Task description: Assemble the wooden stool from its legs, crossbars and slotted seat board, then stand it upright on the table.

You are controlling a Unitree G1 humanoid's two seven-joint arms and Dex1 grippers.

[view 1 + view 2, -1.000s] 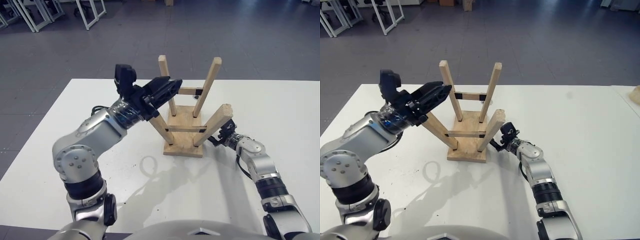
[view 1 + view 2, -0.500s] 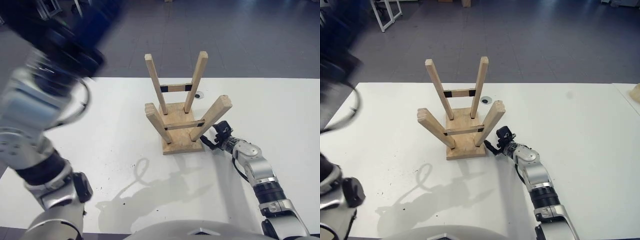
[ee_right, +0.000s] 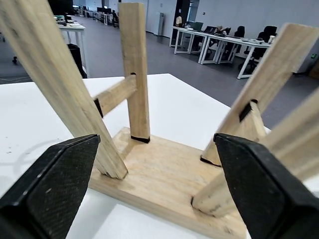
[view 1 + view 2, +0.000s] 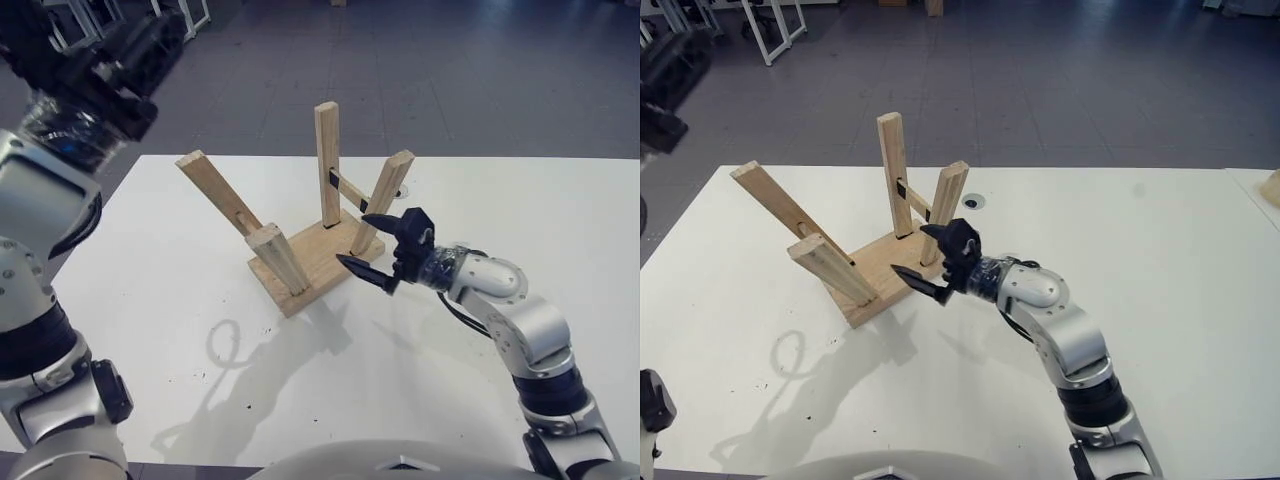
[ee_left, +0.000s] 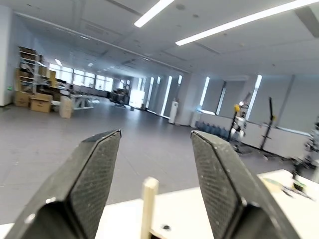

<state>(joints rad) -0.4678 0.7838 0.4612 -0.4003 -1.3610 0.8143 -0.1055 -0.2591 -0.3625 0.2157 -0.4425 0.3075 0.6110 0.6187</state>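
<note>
In the head views, your stool (image 4: 300, 235) has swung round on the table (image 4: 520, 210) and still sits inverted on its seat board (image 4: 312, 258). The right gripper (image 4: 352, 238) is spread empty beside it.

In the left wrist view, the left gripper (image 5: 155, 137), raised away, gapes above a leg tip (image 5: 149, 188).

In the right wrist view, the crossbar (image 3: 115, 93) looks seated, so flipping the stool remains.

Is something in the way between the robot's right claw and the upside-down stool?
Nothing visible is. The right gripper is open and close beside the stool, which rests legs-up on the table. No other thing lies between them.
</note>
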